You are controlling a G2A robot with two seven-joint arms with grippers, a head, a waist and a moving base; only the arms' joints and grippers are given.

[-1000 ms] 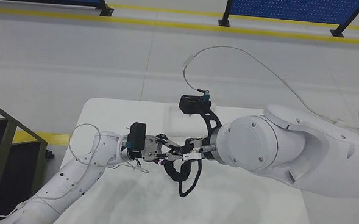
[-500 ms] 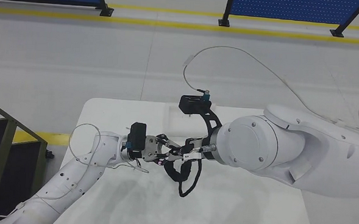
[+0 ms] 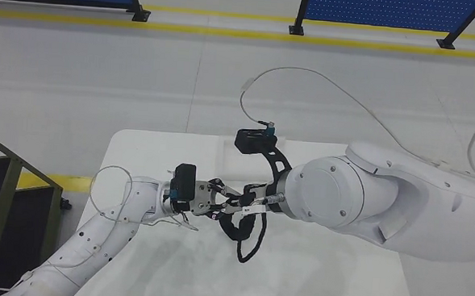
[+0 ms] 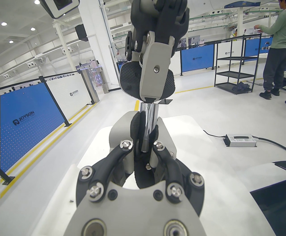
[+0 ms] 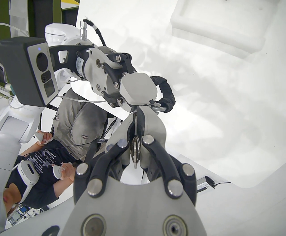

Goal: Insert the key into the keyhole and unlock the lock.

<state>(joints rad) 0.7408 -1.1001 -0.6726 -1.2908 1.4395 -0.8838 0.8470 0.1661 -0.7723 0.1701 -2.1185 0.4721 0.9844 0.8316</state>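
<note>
My left gripper (image 4: 145, 130) is shut on the lock's silver cylinder (image 4: 148, 120), held above the white table (image 3: 328, 274). The lock's black cable (image 3: 245, 233) hangs in a loop below the two grippers. My right gripper (image 5: 135, 121) is shut on the key (image 5: 134, 134), whose metal ring sits between the fingers. The key's blade points into the end of the cylinder, where the right fingertips (image 4: 154, 73) meet it tip to tip. In the top view the left gripper (image 3: 210, 201) and the right gripper (image 3: 234, 204) face each other at the table's middle.
A white foam tray (image 3: 213, 151) lies on the table behind the grippers. A dark metal rack (image 3: 0, 208) stands off the table's left side. A grey power box (image 4: 240, 140) with a cable lies on the floor beyond the table edge.
The right arm's body has barely moved. Both grippers stay together, holding the lock and the key as before.
</note>
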